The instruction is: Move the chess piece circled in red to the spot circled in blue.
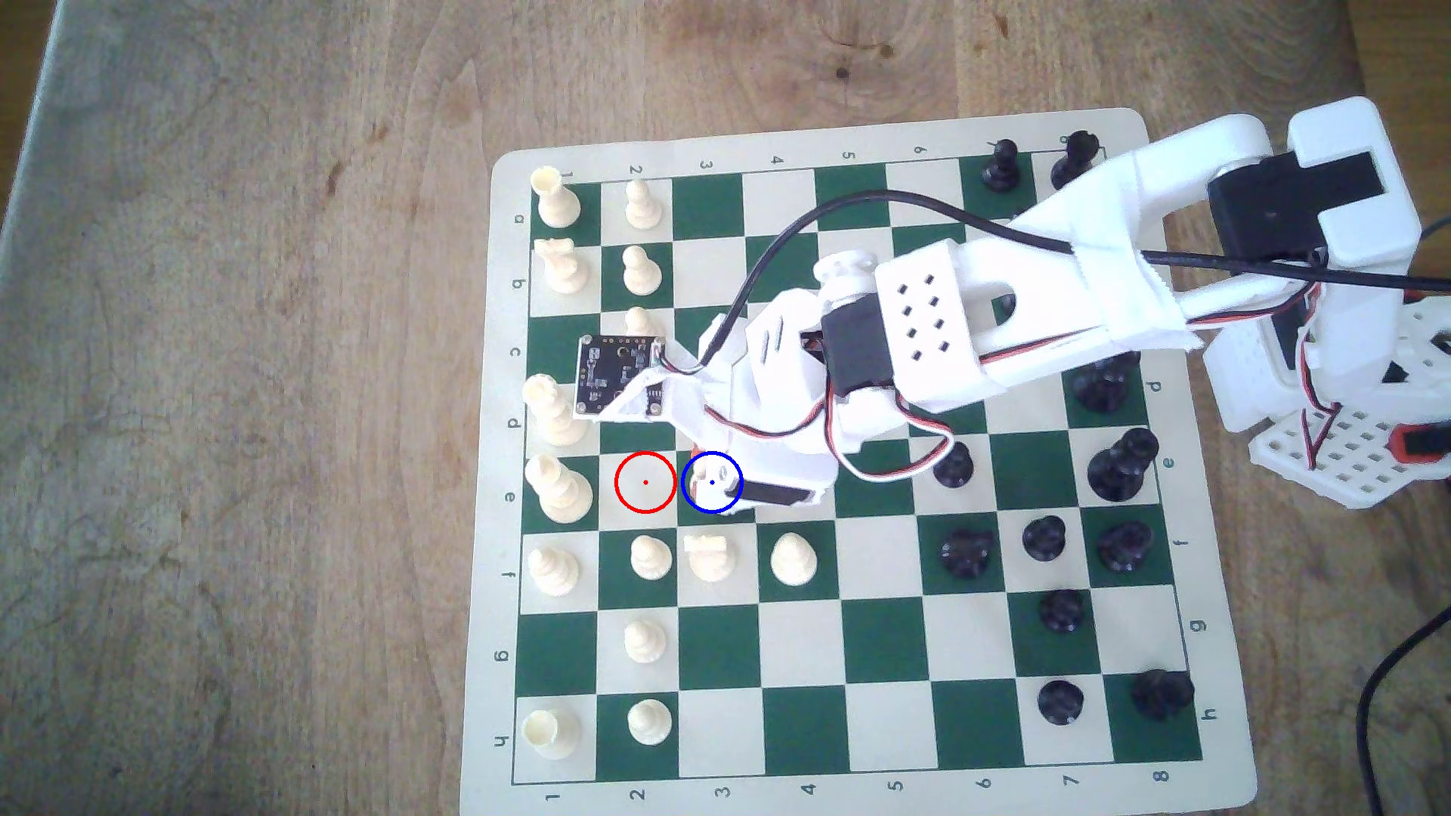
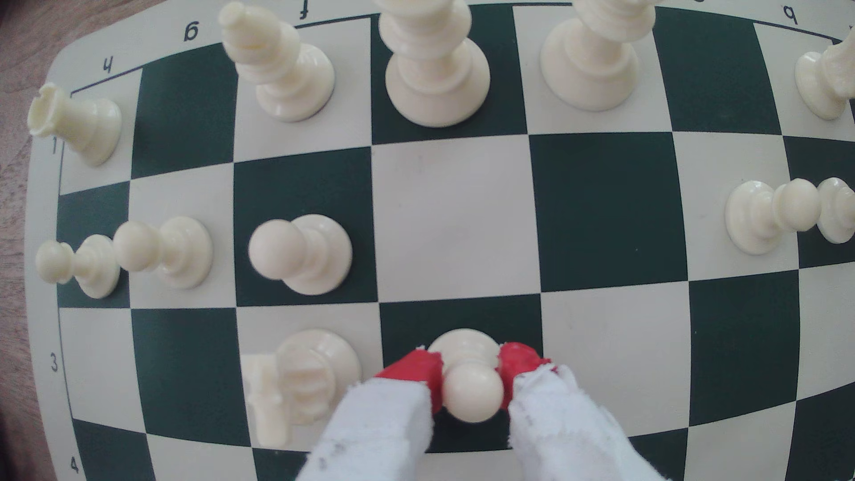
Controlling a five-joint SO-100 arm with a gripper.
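Your hand grips the pawn between its red fingertips, the pawn's base resting on the blue-ringed dark square beneath.

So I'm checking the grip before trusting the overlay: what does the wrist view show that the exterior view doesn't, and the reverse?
Wrist view: the gripper with its red fingertips either side of the pawn, on a dark square. Exterior view: the red ring around a bare cream square, the blue ring under the arm, and the black pieces. Both: the board and the neighbouring cream pieces.
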